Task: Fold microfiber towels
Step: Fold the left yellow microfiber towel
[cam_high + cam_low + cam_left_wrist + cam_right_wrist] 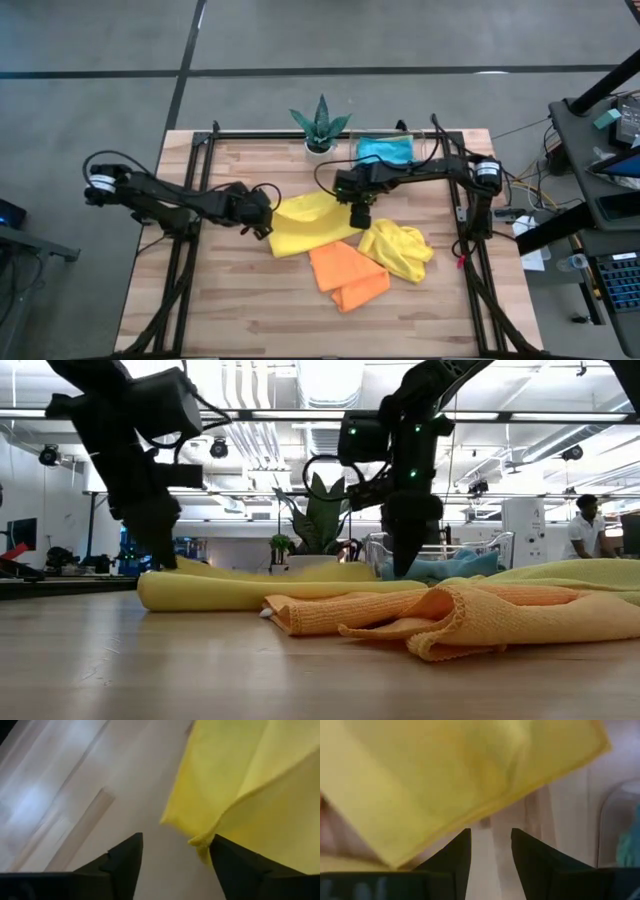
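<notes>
Since both claws hang open and empty, left claw [262, 222] and right claw [360, 216] flanking the folded yellow towel [310, 226] mid-tabletop [240, 310], I'd pinch its floppy, light corners; soft cloth sags otherwise.

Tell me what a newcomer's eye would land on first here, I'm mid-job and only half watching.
The bright cloths mid-table: a folded yellow towel, an orange towel in front of it, and a crumpled second yellow towel to the right. Both arms meet over the folded one, the left pincer open at its left edge and the right pincer open at its right edge, neither holding it. Behind, a blue towel lies in a clear tray beside a potted plant.
</notes>
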You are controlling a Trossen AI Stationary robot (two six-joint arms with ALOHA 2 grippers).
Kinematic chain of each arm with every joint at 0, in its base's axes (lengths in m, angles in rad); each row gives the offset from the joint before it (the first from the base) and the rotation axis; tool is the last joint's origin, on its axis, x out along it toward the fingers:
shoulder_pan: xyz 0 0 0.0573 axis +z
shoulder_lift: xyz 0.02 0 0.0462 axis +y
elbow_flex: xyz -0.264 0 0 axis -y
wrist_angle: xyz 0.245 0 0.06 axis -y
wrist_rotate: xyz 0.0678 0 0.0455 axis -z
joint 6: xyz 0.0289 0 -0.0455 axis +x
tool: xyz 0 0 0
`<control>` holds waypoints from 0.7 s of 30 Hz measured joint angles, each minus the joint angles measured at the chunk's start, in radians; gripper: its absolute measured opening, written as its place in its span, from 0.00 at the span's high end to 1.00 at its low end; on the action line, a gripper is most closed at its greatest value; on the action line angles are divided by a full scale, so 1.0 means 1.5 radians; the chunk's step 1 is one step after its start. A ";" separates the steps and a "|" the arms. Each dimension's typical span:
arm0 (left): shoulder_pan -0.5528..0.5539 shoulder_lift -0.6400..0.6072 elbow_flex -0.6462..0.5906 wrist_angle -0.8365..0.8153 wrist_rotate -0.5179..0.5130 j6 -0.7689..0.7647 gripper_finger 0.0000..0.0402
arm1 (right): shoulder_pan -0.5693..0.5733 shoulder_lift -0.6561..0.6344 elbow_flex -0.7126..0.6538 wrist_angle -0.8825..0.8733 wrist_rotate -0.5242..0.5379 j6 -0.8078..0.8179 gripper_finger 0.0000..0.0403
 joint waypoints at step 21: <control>-0.010 -0.067 0.026 0.003 0.071 0.106 0.42 | 0.012 -0.231 -0.005 -0.013 0.000 -0.041 0.67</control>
